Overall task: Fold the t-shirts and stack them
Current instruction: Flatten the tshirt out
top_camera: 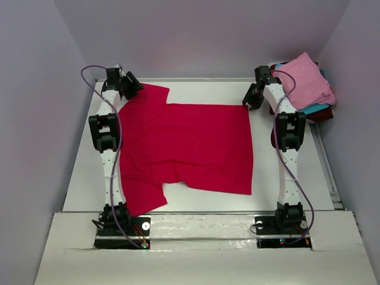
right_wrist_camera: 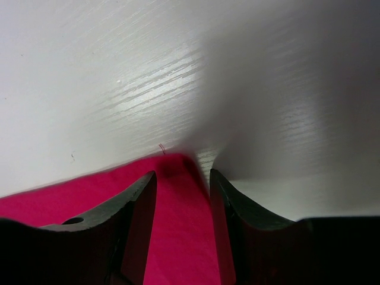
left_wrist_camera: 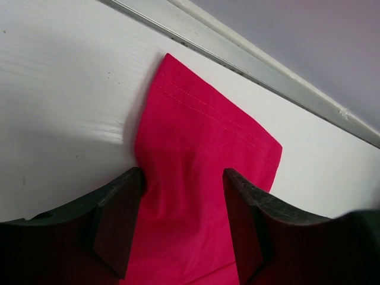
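Across the table (top_camera: pixel 83 178), red t-shirt (top_camera: pixel 190 142) lies sleeves left, hem right; left fingers (left_wrist_camera: pixel 116 225) and right fingers (right_wrist_camera: pixel 138 231) apart, straddling it.

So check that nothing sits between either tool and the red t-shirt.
Nothing visible does. The left tool straddles the far sleeve of the red t-shirt; the right tool straddles its far right corner.

A white table (top_camera: pixel 83 178) carries a crimson t-shirt (top_camera: pixel 190 142), spread out across its middle. At its far right corner sits a pile of shirts (top_camera: pixel 309 89), pink on top
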Controlling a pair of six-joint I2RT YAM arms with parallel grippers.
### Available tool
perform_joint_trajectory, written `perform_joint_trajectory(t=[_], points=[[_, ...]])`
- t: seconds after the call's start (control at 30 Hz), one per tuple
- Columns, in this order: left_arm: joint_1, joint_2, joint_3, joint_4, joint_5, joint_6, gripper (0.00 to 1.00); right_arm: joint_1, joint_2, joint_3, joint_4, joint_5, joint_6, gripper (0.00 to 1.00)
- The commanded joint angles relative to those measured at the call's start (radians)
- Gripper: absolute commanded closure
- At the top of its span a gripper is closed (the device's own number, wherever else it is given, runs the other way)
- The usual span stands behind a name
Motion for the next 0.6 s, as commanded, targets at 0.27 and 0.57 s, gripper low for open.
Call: perform_joint_trajectory(t=[0.27,0.57], points=[[-0.004,-0.012,-0.018,-0.003,-0.001,0.024,0.44,-0.009,-0.040,-0.026,-0.008,-0.029,0.005,0.65],[-0.004,-0.017,-0.035,-0.004,-0.010,0.030,0.79,-0.009,-0.040,-0.026,-0.009,-0.033,0.002,0.79]])
